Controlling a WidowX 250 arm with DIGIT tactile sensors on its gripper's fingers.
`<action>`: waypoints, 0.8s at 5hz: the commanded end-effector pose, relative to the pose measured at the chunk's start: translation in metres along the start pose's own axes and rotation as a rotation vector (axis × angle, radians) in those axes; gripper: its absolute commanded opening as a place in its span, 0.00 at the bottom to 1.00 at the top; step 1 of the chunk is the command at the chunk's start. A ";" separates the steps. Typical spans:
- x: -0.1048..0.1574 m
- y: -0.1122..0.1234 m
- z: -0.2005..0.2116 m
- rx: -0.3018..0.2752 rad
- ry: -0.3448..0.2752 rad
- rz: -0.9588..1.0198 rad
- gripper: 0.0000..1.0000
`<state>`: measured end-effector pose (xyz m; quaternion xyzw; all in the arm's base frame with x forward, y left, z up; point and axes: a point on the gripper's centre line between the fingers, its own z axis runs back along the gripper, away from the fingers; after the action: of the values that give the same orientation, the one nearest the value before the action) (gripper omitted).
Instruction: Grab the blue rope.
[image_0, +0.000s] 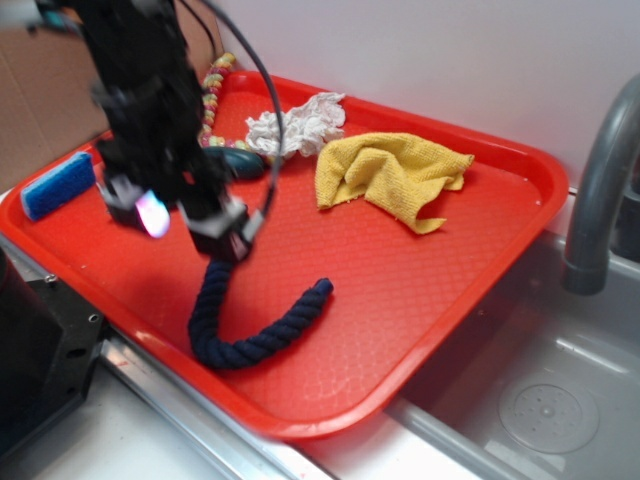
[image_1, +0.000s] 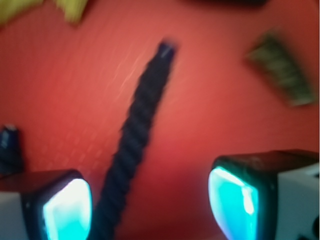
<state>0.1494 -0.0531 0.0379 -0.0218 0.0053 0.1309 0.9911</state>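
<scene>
The blue rope (image_0: 250, 335) is a thick dark navy twisted cord lying in a U-shaped curve on the red tray (image_0: 400, 290), near its front edge. My gripper (image_0: 190, 222) hangs open just above the rope's left end, whose top is hidden behind the fingers. In the wrist view the rope (image_1: 137, 130) runs from the upper middle down between the two glowing pads, close to the left pad (image_1: 67, 210) and apart from the right pad (image_1: 232, 200). The gripper (image_1: 150, 212) holds nothing.
A yellow cloth (image_0: 395, 175) and a white rag (image_0: 297, 125) lie at the tray's back. A bright blue sponge (image_0: 58, 185) sits at the left rim, a braided multicolour rope (image_0: 213, 90) at the back left. A sink (image_0: 540, 400) and faucet (image_0: 595, 190) stand to the right.
</scene>
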 end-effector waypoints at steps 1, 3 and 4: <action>-0.027 -0.015 -0.031 0.007 0.043 -0.014 1.00; 0.008 -0.013 0.010 -0.023 0.044 -0.110 0.00; 0.034 -0.012 0.060 -0.049 0.074 -0.263 0.00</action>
<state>0.1820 -0.0515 0.0900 -0.0442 0.0581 -0.0042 0.9973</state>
